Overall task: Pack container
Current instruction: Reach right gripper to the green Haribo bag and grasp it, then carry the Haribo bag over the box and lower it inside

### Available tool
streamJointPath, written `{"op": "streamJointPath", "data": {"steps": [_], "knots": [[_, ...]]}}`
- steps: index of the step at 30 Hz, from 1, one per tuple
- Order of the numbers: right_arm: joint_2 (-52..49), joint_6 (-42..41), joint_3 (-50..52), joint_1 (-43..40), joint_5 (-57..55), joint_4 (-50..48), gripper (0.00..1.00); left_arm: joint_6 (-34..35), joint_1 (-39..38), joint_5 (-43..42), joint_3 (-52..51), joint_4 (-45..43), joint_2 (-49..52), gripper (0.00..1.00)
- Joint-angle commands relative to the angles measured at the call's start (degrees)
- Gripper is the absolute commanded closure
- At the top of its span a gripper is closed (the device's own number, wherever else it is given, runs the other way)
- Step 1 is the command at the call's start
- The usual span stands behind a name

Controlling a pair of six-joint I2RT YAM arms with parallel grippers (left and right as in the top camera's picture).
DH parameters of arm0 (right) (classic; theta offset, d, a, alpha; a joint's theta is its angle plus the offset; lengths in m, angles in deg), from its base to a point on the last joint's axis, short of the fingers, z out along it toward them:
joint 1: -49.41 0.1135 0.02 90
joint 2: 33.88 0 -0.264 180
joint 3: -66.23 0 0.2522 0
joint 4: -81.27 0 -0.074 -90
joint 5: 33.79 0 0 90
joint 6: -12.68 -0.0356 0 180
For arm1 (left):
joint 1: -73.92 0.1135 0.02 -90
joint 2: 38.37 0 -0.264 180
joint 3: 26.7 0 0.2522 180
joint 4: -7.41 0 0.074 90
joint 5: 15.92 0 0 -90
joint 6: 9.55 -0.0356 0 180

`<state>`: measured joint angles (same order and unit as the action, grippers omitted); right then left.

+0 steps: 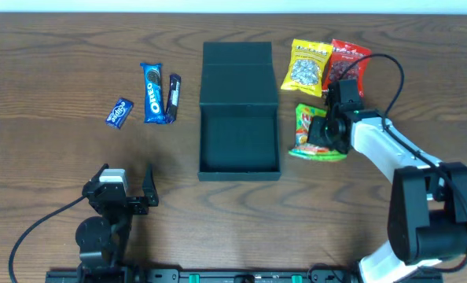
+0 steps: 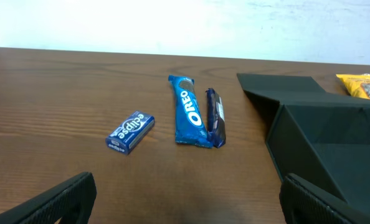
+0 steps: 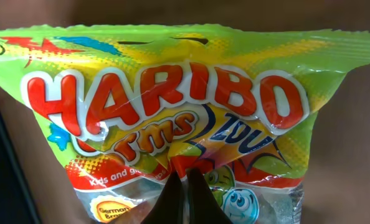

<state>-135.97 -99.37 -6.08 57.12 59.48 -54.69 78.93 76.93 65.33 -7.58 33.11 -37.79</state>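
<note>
Overhead: right arm (image 1: 379, 145) bent forward, tool (image 1: 318, 137) pinching Haribo bag (image 1: 303, 118)

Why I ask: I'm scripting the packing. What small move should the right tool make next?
Probably lift the Haribo bag a little: the right tool looks pinched shut on its creased film, and the open container lies empty right beside it.

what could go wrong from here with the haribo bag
1. The right end effector seems to pinch only a small fold of the Haribo bag; the glossy film could slip out on lifting.
2. The bag lies right beside the container, so a hanging edge might catch the rim going in.
3. The yellow packet and red packet sit close behind the arm and could get nudged.
</note>
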Motion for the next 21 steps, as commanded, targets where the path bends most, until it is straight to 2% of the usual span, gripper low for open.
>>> {"op": "streamJointPath", "data": {"steps": [1, 7, 13, 17, 21], "knots": [[3.5, 0.3, -0.8, 0.2, 1.7, 2.3, 0.99, -0.7, 0.3, 0.3, -1.6, 0.4, -0.3, 0.05], [17.0, 0.2, -2.0, 2.6, 1.7, 4.2, 0.99, -0.7, 0.3, 0.3, -1.6, 0.4, -0.3, 0.05], [27.6, -5.9, -6.0, 10.1, 1.7, 4.6, 0.99, -0.7, 0.3, 0.3, -1.6, 0.4, -0.3, 0.05], [26.7, -12.2, -7.9, 19.7, 0.6, 0.8, 0.99, -0.7, 0.3, 0.3, -1.6, 0.4, -0.3, 0.05], [23.2, -20.0, -7.9, 25.9, -4.2, -1.7, 0.99, -0.7, 0.3, 0.3, -1.6, 0.4, -0.3, 0.05]]}}
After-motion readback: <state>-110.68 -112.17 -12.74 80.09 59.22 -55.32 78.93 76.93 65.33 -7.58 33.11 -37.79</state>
